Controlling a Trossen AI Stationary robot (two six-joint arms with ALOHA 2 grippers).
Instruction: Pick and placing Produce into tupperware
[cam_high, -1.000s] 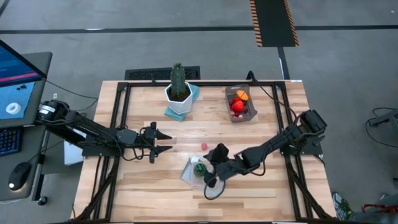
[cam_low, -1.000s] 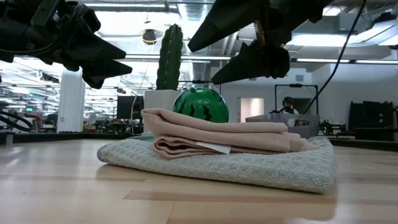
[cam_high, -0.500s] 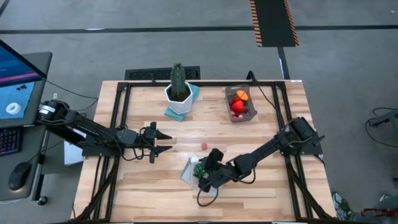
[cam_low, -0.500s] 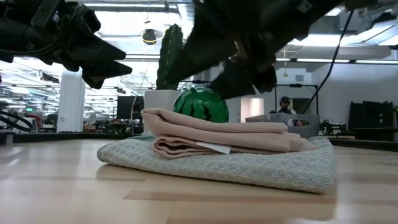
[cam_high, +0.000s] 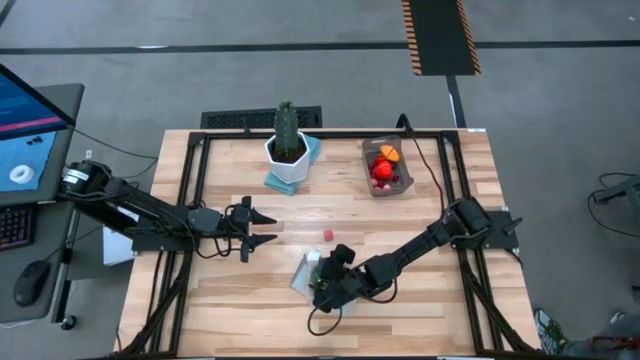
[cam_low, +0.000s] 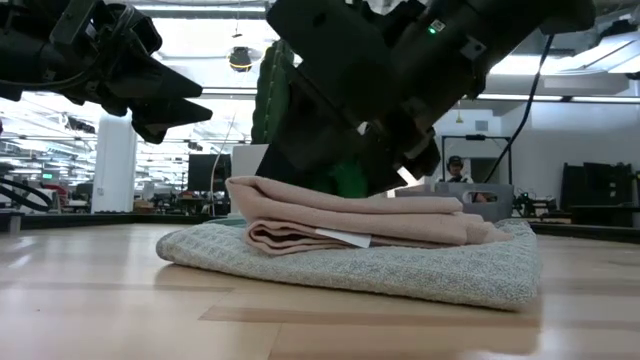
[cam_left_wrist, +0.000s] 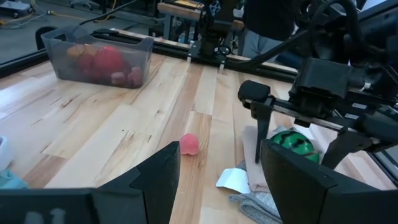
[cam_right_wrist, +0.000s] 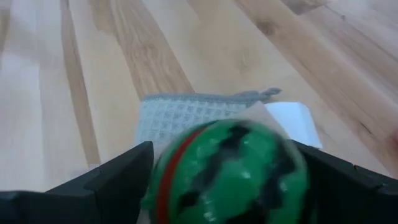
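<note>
We got right gripper (cam_right_wrist: 227, 180) spread wide, straddling toy watermelon (cam_right_wrist: 229, 169) on folded cloth (cam_low: 350, 235); smooth, round, probably rolls, so we pinch mid-girth.

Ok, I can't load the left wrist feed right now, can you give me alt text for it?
The right gripper straddles a green-striped watermelon on a folded cloth, its jaws open on either side. A small pink berry lies loose on the wooden table. Farther off, the translucent tupperware holds red and orange produce.
</note>
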